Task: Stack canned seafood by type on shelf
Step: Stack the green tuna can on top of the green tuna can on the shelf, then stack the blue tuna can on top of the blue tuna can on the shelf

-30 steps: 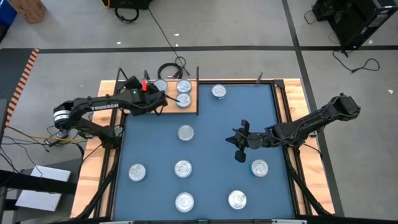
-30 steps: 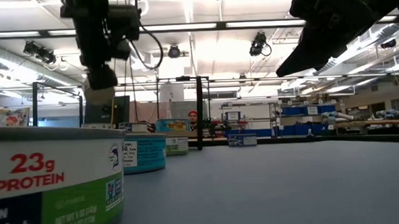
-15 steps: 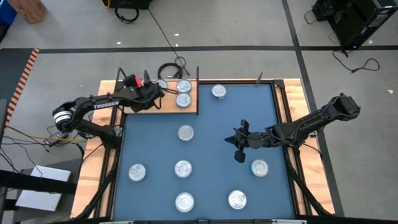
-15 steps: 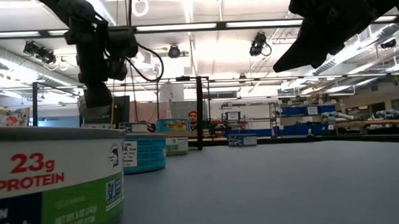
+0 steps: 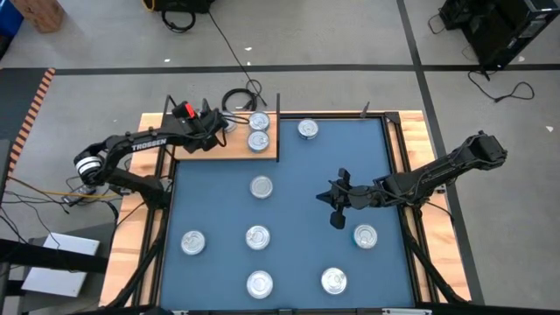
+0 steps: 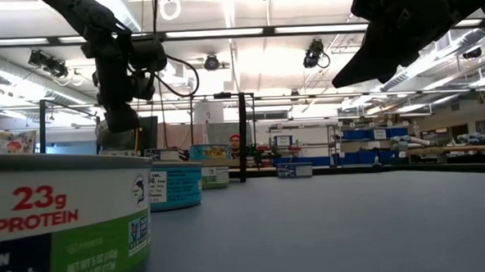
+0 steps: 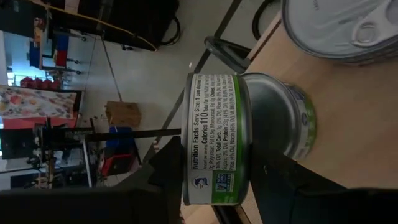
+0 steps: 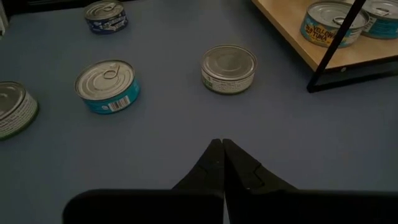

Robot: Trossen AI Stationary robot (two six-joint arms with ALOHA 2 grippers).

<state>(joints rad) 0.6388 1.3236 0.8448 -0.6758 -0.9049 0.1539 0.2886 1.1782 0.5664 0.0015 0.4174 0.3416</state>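
The shelf (image 5: 238, 151), a wooden board with black uprights, stands at the table's far left. My left gripper (image 5: 219, 124) hovers over the shelf's far part, shut on a green-labelled tin (image 7: 214, 140). That tin sits right above a second tin (image 7: 283, 121) standing on the board; whether they touch, I cannot tell. Two more tins (image 5: 258, 122) (image 5: 258, 141) stand on the shelf beside them. My right gripper (image 8: 222, 144) hangs shut above the blue mat, right of the middle (image 5: 337, 210), with nothing in it. My left gripper pinches the green-labelled tin between its two fingers, one finger (image 7: 163, 171) on the tin's upper flat face (image 7: 188, 163) and the other under its bottom. The fingers reach in from the table's left side, slanting slightly down. The tin is held tilted.
Several tins stand apart on the blue mat (image 5: 306, 184): one by the shelf's right upright (image 5: 307, 129), one in the middle (image 5: 261, 186), others toward the near edge (image 5: 257, 236) (image 5: 365, 235). A tin (image 6: 66, 217) fills the low view's near left corner.
My left gripper has carried its tin toward the shelf's far left corner and a little down, turning as it went. It now covers the tin that stood in plain sight there a second ago. The right arm has kept still.
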